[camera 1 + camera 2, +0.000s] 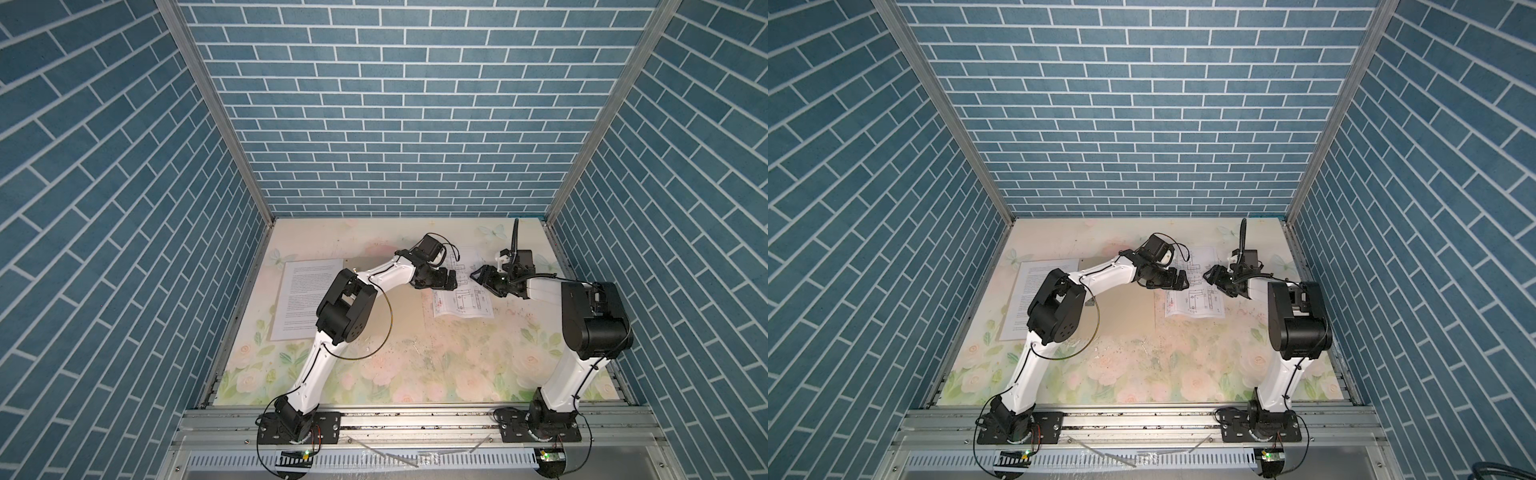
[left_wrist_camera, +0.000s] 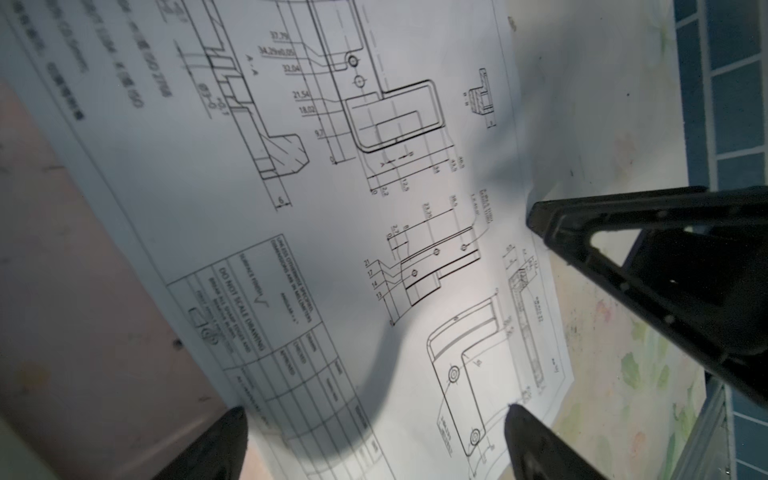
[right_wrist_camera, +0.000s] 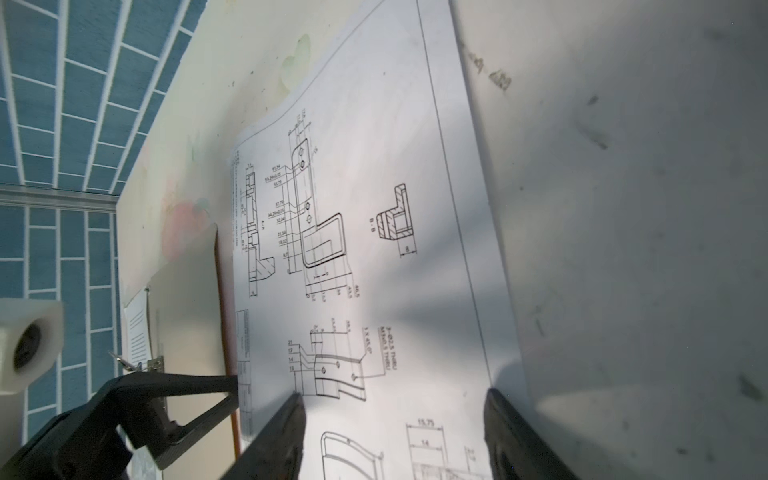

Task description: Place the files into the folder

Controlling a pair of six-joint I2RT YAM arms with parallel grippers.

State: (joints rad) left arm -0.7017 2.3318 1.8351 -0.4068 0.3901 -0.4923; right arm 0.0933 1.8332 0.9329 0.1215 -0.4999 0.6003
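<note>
Over the far half of the floral worktop [image 1: 415, 365], my two arms meet head to head above the drawing sheet [image 1: 463, 305], the white file printed with black technical line drawings. It lies toward the right in both top views. Its left margin is at the right edge of the beige card folder [image 1: 407, 316], but I cannot tell whether it overlaps the folder or only touches it. From my right wrist, the drawing sheet [image 3: 374, 187] shows one curved edge, so it is not quite flat.

My left arm [image 1: 386, 276] reaches across the folder. My left jaws stand wide apart and hold nothing. Their fingertips [image 2: 232, 432] show at either side of my left wrist view, with the drawing's title block between them. From my right wrist, one left fingertip [image 3: 199, 384] meets the sheet's margin beside the folder [image 3: 187, 299].

My right arm [image 1: 544, 289] comes in from the opposite side. My right jaws are apart too, clamped on nothing. One of their fingertips [image 3: 286, 432] is over the printed drawings and the other is at the sheet's edge. From my left wrist, a right fingertip [image 2: 552, 224] sits at that same edge.

The text sheet [image 1: 305, 291], the other file, lies flat at the left against the folder's left side, well apart from both sets of jaws. A small metal clip [image 3: 154, 365] shows on the folder.
</note>
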